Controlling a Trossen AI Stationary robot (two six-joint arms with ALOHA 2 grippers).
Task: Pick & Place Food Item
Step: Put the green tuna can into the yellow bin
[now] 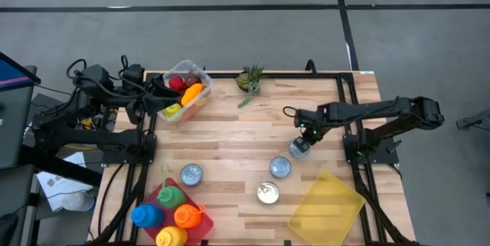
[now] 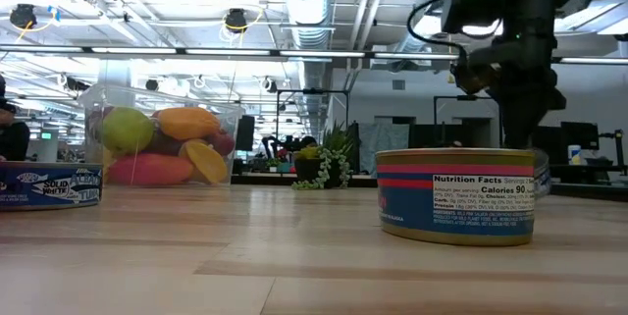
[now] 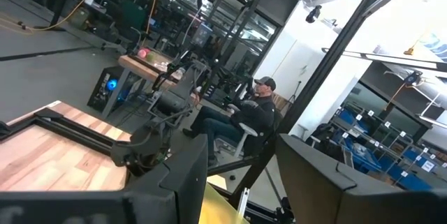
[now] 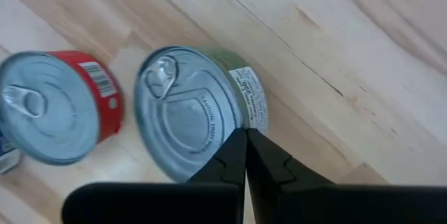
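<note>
A can with a green label (image 1: 298, 149) stands upright on the table near its right side. My right gripper (image 1: 301, 137) hangs just over it, fingers shut; in the right wrist view the shut tips (image 4: 246, 132) sit above the can (image 4: 181, 105) at its rim, on the label side. A red-labelled can (image 4: 49, 105) stands close beside it. My left gripper (image 1: 157, 96) waits open at the far left, next to a clear tub of fruit (image 1: 184, 91); its wrist view looks out into the room. My right gripper points down from above with its shut fingertips (image 4: 237, 147) over the rim of the green-labelled can (image 4: 234, 123). The can stands upright on the table. I cannot tell whether the tips touch it.
Three more cans stand on the near half of the table (image 1: 191, 174), (image 1: 280, 167), (image 1: 268, 192). A yellow lid (image 1: 325, 208) lies at the near right corner, a red tray of bottles (image 1: 172, 215) at the near left, a small plant (image 1: 250, 79) at the far edge.
</note>
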